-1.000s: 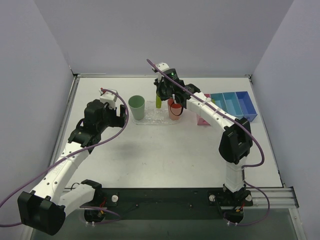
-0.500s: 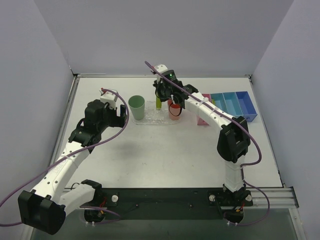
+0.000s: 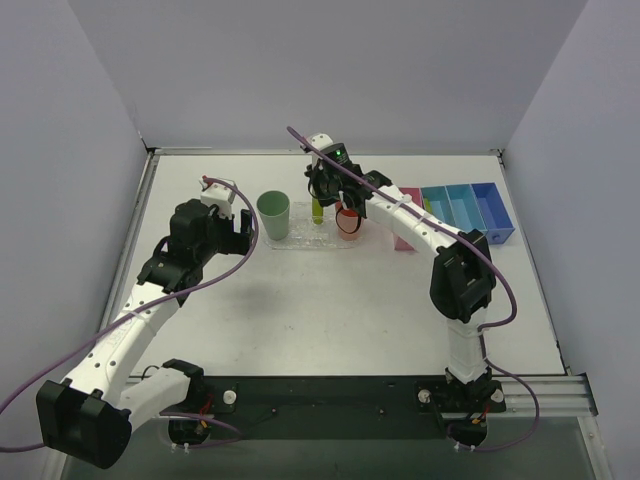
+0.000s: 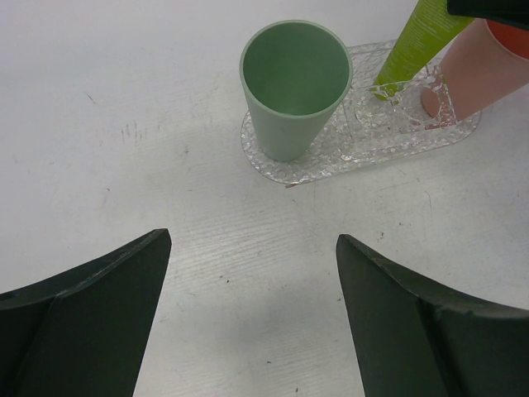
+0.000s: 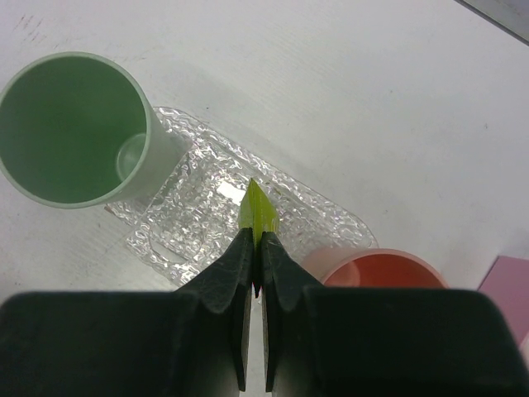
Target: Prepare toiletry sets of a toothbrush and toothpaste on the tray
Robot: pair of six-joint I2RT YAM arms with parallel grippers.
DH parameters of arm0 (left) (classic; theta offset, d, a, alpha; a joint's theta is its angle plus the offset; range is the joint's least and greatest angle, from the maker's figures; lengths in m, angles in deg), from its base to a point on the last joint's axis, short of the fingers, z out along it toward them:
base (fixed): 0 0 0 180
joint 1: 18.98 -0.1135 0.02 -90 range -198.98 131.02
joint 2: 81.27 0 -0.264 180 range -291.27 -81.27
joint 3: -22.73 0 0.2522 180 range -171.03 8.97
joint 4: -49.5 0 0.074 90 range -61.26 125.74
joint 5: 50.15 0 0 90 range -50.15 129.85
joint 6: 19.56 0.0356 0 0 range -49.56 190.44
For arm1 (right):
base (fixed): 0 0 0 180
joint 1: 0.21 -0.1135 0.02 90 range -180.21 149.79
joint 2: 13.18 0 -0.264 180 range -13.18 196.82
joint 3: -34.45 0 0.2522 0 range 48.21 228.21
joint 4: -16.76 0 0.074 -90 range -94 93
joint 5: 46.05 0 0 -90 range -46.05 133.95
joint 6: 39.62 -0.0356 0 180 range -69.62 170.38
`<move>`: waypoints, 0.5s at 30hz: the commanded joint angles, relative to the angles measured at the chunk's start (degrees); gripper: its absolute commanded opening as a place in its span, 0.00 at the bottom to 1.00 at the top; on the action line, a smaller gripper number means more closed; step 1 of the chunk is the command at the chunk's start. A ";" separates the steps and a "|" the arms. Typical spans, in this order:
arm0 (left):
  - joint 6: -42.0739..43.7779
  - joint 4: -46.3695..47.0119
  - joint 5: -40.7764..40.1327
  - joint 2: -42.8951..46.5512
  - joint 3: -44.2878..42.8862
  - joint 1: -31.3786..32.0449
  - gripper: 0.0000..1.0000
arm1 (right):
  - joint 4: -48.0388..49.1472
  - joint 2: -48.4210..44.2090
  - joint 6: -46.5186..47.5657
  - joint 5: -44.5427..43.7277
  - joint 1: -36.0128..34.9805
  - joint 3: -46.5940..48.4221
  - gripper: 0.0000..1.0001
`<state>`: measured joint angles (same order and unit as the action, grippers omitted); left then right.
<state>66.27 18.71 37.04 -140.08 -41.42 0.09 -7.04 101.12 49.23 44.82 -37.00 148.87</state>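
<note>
Right hand (image 5: 256, 242) is clamping the lime-green tube (image 5: 258, 208), which is pointing down from the fingers at the clear tray (image 5: 186, 223) middle, between green cup (image 5: 70, 128) and salmon cup (image 5: 376, 269). Left hand (image 4: 252, 241) is hovering spread wide over the surface (image 4: 124, 99).

The tray (image 4: 331, 155) is clear bumpy plastic, the green cup (image 4: 285, 124) matt, the lime-green tube (image 4: 417, 41) smooth.
</note>
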 commanded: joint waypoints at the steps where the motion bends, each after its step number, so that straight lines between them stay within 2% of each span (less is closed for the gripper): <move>1: 0.39 0.78 -0.53 0.18 -2.61 0.27 0.92 | 2.40 0.31 0.71 -0.51 0.23 2.08 0.00; 15: 0.38 0.87 -0.44 0.10 -2.61 0.27 0.92 | 4.42 1.63 0.71 -0.51 0.23 0.50 0.00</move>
<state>66.27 18.71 37.04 -140.08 -41.42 0.09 -6.04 102.25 49.23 44.82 -36.98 148.87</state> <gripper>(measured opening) 0.922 0.012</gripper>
